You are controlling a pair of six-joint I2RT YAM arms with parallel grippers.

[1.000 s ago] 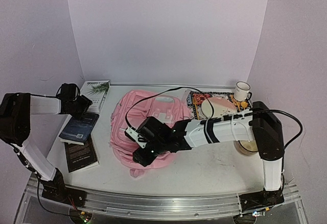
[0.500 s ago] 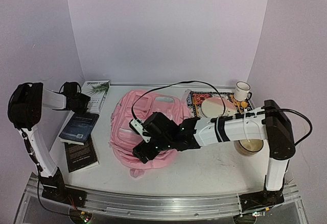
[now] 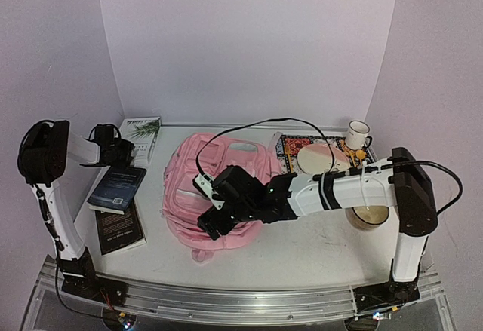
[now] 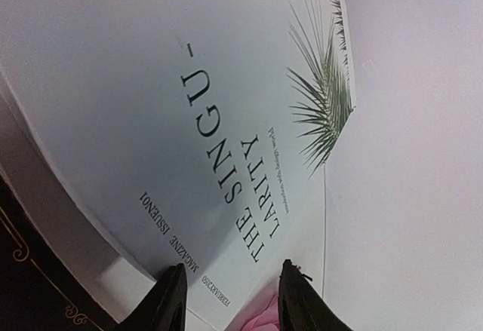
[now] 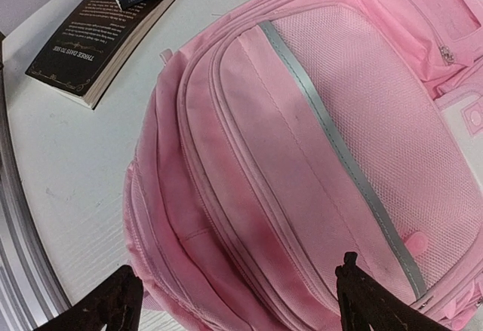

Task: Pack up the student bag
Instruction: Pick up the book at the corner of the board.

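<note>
- The left gripper hovers over a white magazine titled "The Singularity", its fingers spread and holding nothing
- A blue book and a black book lie near the left edge of the table
- The pink backpack lies flat mid-table, front pockets up
- The right gripper hangs over the backpack's near end, fingers wide apart and empty
- A plate, a white mug and a bowl sit at the right
</note>
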